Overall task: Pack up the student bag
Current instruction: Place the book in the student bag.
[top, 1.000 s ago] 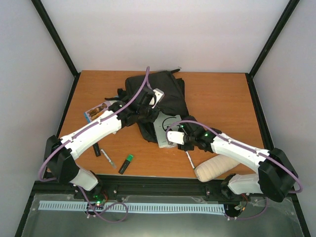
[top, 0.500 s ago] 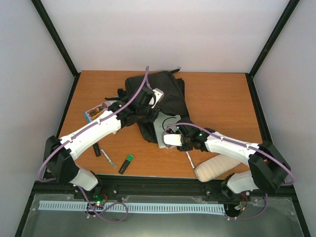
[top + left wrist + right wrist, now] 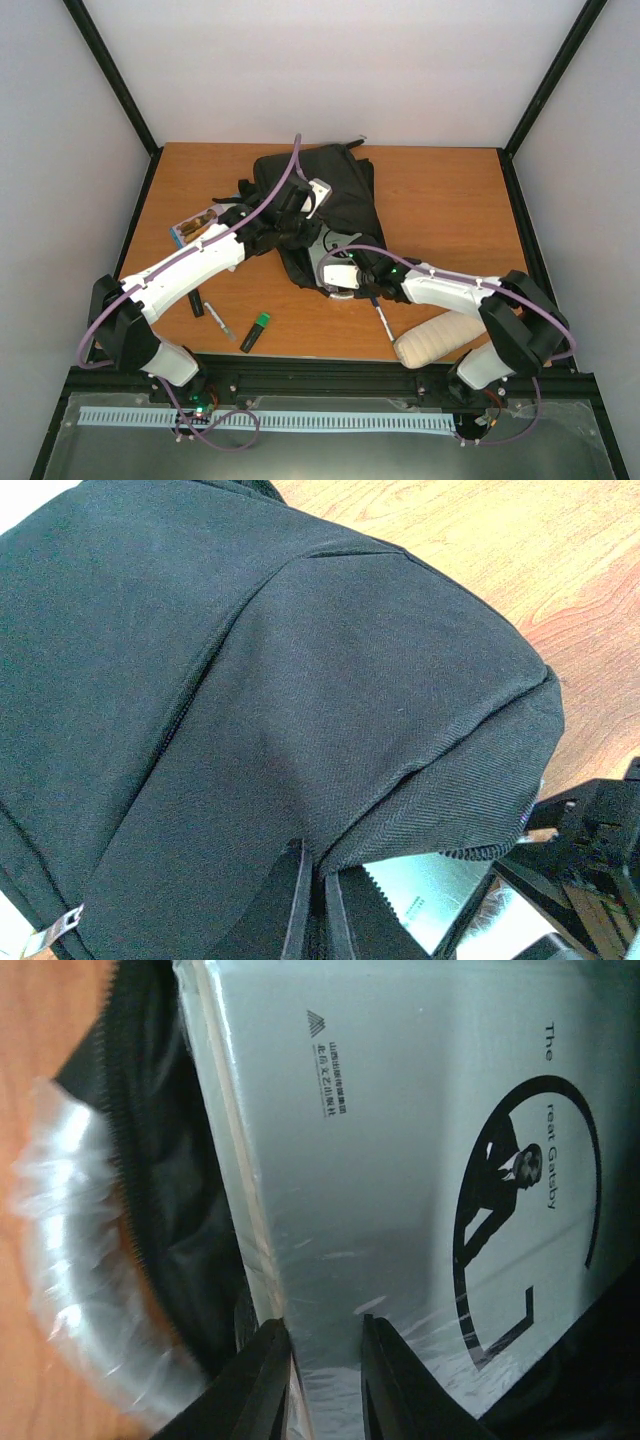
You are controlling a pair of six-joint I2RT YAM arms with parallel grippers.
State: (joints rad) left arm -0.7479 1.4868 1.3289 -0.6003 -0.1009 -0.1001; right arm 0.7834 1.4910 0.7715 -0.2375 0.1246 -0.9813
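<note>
The black student bag (image 3: 325, 190) lies at the table's middle and fills the left wrist view (image 3: 250, 680). My left gripper (image 3: 298, 232) is shut on a fold of fabric at the bag's opening (image 3: 312, 905) and holds it up. A grey plastic-wrapped book (image 3: 400, 1140), "The Great Gatsby", is partly inside the opening (image 3: 336, 250). My right gripper (image 3: 326, 272) is closed across the book's near edge (image 3: 322, 1380), one finger by the page edge and one on the cover. The book's corner also shows in the left wrist view (image 3: 430, 890).
A cream padded pouch (image 3: 432, 342) lies at the front right, with a thin pen (image 3: 385, 322) beside it. A green highlighter (image 3: 256, 331), a black marker (image 3: 196, 304) and a small pen (image 3: 219, 322) lie at the front left. A picture card (image 3: 196, 226) lies at the left.
My right gripper has moved left and away, carrying the book further into the bag's opening. The left gripper has held still on the fabric.
</note>
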